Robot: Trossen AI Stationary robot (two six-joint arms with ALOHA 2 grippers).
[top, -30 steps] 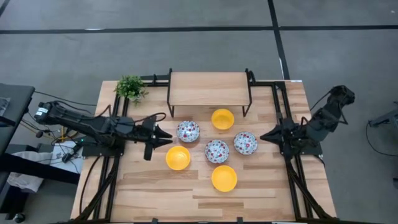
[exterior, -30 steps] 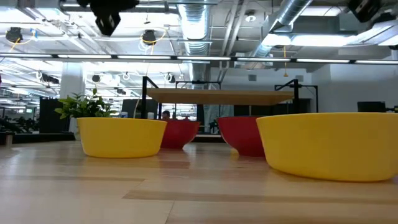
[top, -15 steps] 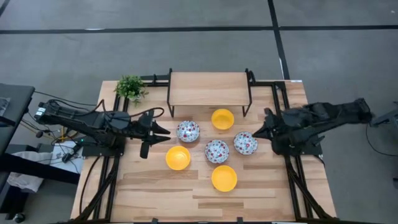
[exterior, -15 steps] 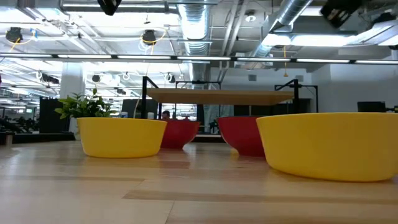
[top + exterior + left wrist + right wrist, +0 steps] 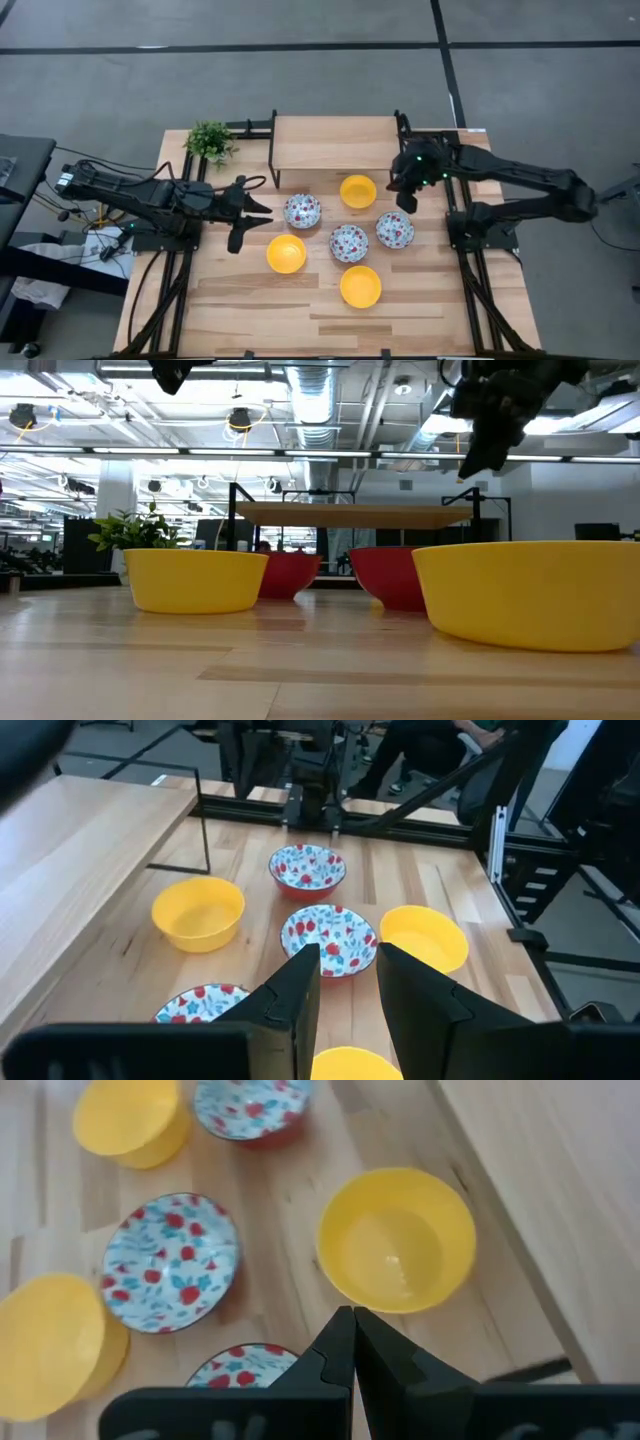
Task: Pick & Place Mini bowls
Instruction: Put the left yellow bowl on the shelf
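Six mini bowls [image 5: 352, 243] are set upright on the counter [image 5: 250, 300] near a raised shelf [image 5: 335, 143]. The right gripper [image 5: 405, 200], fingers pressed together, is held beside the far yellow bowl [image 5: 358, 191]; the left gripper [image 5: 262, 211], fingers slightly spread, is held left of the cluster.

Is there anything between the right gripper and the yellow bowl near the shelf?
No. In the high view only bare table separates the right gripper from that yellow bowl; the right wrist view agrees.

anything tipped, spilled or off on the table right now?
Nothing stands out. All six small round bowls, three plain yellow and three white floral-patterned, sit upright and apart on the wooden table. The small green potted plant stands at the corner.
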